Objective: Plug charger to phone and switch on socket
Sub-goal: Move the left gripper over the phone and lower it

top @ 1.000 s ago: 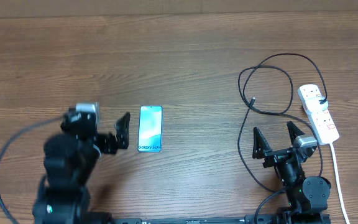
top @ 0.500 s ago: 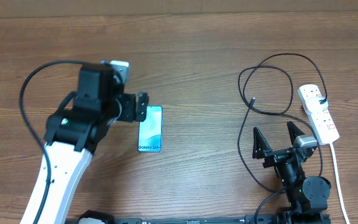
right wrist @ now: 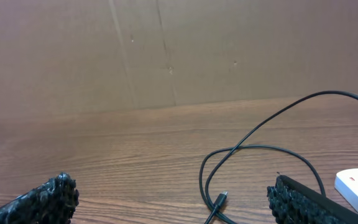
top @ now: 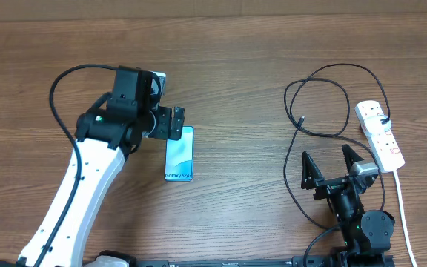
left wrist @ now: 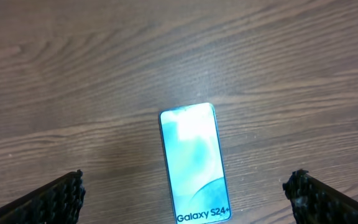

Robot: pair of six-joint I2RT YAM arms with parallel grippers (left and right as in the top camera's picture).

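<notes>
The phone (top: 179,156) lies flat on the wooden table, light blue screen up with "Galaxy S24+" text; it also shows in the left wrist view (left wrist: 193,162). My left gripper (top: 173,123) hovers over the phone's far end, open and empty, its fingers wide on either side of the phone (left wrist: 185,186). The charger is a black looped cable with its plug tip (top: 302,119) loose on the table, also seen from the right wrist (right wrist: 221,199). The socket (top: 380,133) lies at the far right. My right gripper (top: 330,165) is open and empty, near the cable (right wrist: 169,190).
The socket's white cord (top: 402,200) runs toward the front edge on the right. The black cable's other end reaches the socket's far outlet. A brown cardboard wall (right wrist: 166,50) stands behind the table. A corner of the socket (right wrist: 356,183) shows at the right.
My left arm has swung from the front left up and to the right, ending over the phone's far end. The right arm, cable and socket have not moved.
</notes>
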